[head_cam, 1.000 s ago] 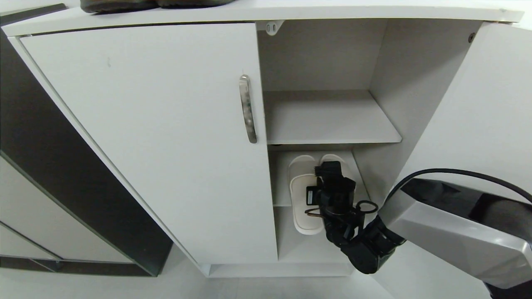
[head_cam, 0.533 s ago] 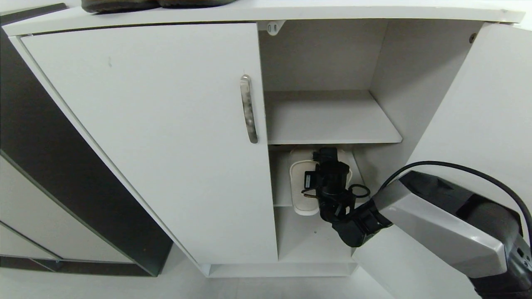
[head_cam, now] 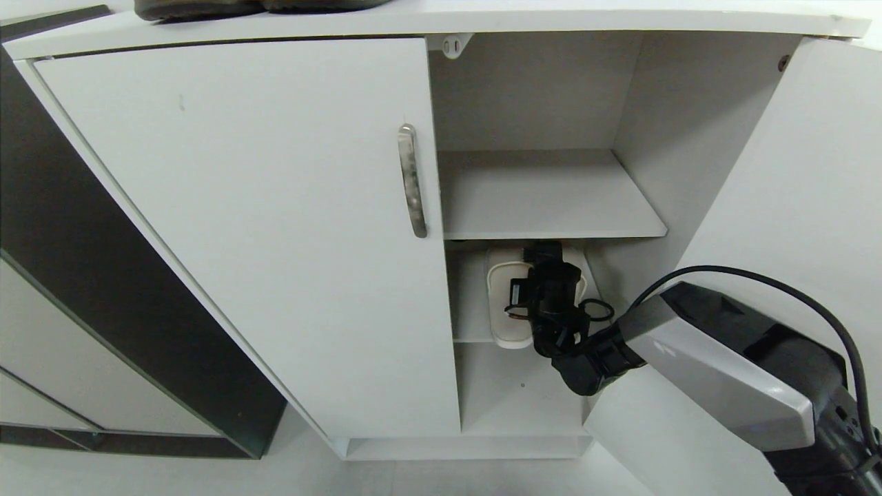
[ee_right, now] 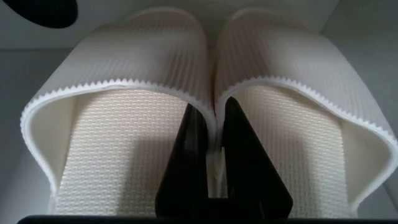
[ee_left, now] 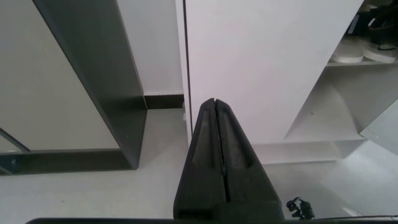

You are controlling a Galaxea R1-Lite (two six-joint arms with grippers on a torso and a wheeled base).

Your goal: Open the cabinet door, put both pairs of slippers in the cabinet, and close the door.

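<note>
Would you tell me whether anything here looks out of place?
Nothing looks damaged or spilled. The white slippers sit side by side on the middle shelf, heels at its front edge, pinched by the right hand.

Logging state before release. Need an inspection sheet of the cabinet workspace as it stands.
Surface: white cabinet; left door shut, right door swung open.
Job's things: cream slippers side by side at the middle shelf, heels at its front edge; dark pair on the cabinet top, cut off by the frame.
Clutter: nothing seen.
End effectors: right end effector shut on the slippers' adjoining inner edges; left end effector shut, holding nothing, aimed at the lower part of the shut door.
Cables: black cable arcs over the right arm.
Surroundings: dark panel left of the cabinet; pale floor.
</note>
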